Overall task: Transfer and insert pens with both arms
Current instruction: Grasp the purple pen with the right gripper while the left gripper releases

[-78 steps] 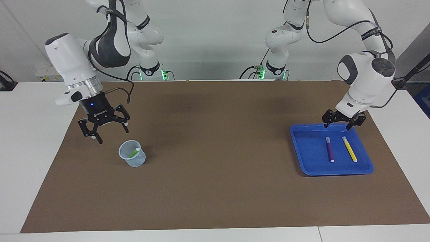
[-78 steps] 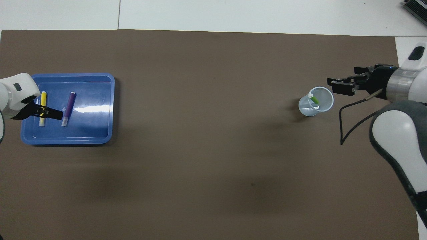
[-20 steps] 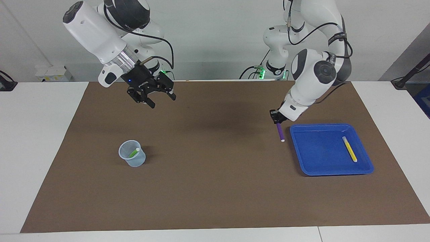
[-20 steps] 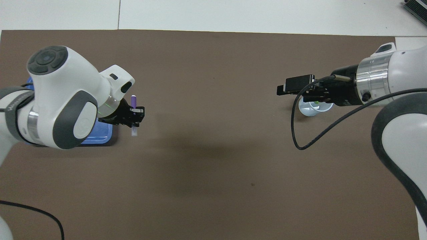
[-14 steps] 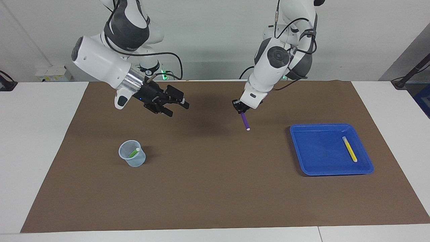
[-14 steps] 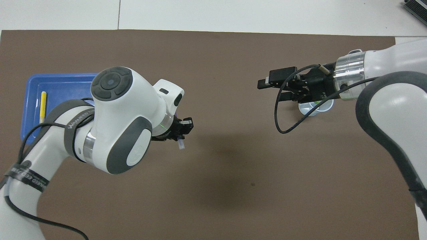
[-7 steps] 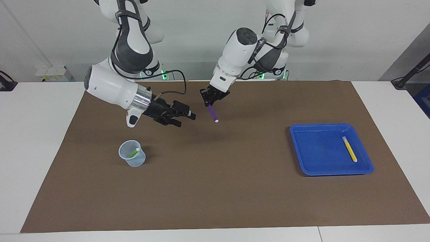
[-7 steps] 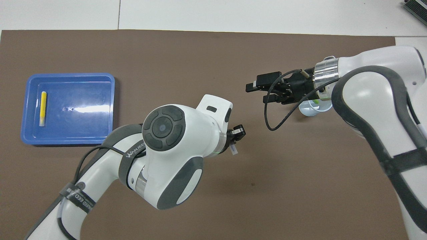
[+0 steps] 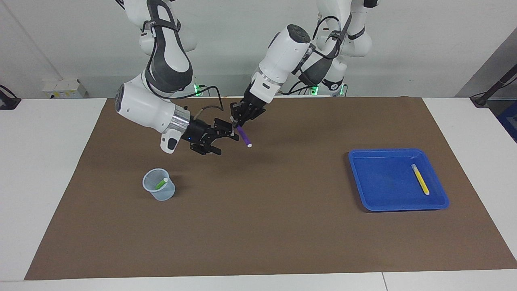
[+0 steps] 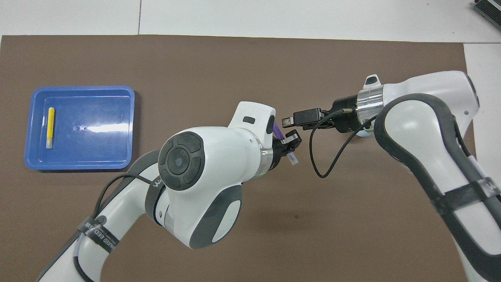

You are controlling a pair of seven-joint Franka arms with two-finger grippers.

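My left gripper (image 9: 239, 122) hangs over the middle of the mat, shut on the upper end of the purple pen (image 9: 244, 138), whose white tip slants down. In the overhead view the left gripper (image 10: 289, 145) shows only a bit of the purple pen (image 10: 277, 131). My right gripper (image 9: 226, 142) is open, its fingers right beside the pen's shaft; whether they touch it I cannot tell. The green pen (image 9: 161, 184) stands in a clear cup (image 9: 159, 190) toward the right arm's end. The yellow pen (image 9: 420, 179) lies in the blue tray (image 9: 398, 207).
A brown mat (image 9: 258, 234) covers the table. From overhead, the blue tray (image 10: 78, 166) with the yellow pen (image 10: 50, 127) lies at the left arm's end, and the right arm's wrist (image 10: 366, 109) hides nearly all of the cup.
The left gripper carried the purple pen from the tray toward the right arm's end. The right gripper swung in from near the cup, and the two have met.
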